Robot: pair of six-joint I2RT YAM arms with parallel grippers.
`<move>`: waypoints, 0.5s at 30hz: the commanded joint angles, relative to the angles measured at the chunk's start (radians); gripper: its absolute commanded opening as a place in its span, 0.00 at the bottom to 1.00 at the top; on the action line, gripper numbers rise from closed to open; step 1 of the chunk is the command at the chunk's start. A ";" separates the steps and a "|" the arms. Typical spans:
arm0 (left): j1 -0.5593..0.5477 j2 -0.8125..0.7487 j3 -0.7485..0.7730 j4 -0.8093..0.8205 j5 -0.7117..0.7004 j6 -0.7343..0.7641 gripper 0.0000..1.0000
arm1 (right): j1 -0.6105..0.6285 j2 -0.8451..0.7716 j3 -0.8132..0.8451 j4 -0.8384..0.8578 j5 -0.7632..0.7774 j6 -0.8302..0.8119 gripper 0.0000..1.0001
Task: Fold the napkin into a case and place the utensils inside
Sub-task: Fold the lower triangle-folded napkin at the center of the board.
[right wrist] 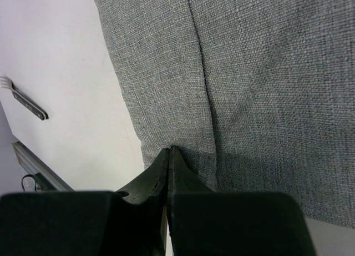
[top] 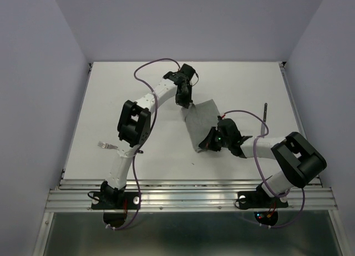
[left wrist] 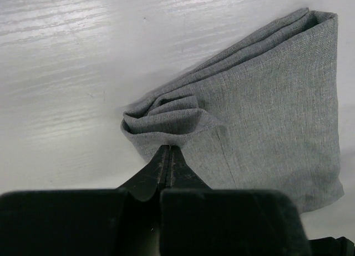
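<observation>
A plain mid-grey soft cloth napkin [top: 201, 123] lies on the white flat bench [top: 111, 89], a little right of the middle. It is folded over on itself into a tapering shape that is wider at the far end and narrower toward the arms. In the left wrist view its stacked layers show as several parallel edges along the upper side [left wrist: 266, 128].

The left pincer [top: 187, 105] reaches to the napkin's far left corner. Its two black fingers are pressed together and pinch the cloth there, and the fabric bunches into small rolled pleats right at the tips [left wrist: 168, 150].

The right pincer [top: 209, 145] sits at the napkin's near end. Its fingers are likewise pressed together, nipping the edge of the cloth [right wrist: 169, 151]. A straight crease or seam runs away from the tips across the weave [right wrist: 249, 73].

A thin metal fork with a dark handle and silver tines [top: 107, 145] lies on the bench to the left, well apart from the napkin and partly hidden behind the left arm. The right wrist view catches it at the left edge, beside the bench's metal rail [right wrist: 22, 98]. A second slim, dark, stick-like piece of cutlery [top: 266, 114] lies on the right side of the bench, near the napkin but apart from it. Which kind of cutlery it is cannot be told.
</observation>
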 commanded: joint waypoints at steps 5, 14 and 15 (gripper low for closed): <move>0.002 0.043 0.094 0.016 0.042 0.026 0.00 | 0.002 -0.022 -0.009 -0.119 0.038 -0.017 0.01; 0.000 0.147 0.170 0.045 0.108 0.027 0.00 | 0.002 -0.029 -0.004 -0.144 0.041 -0.018 0.01; 0.000 0.153 0.170 0.047 0.113 0.027 0.00 | 0.002 -0.030 -0.004 -0.147 0.042 -0.020 0.01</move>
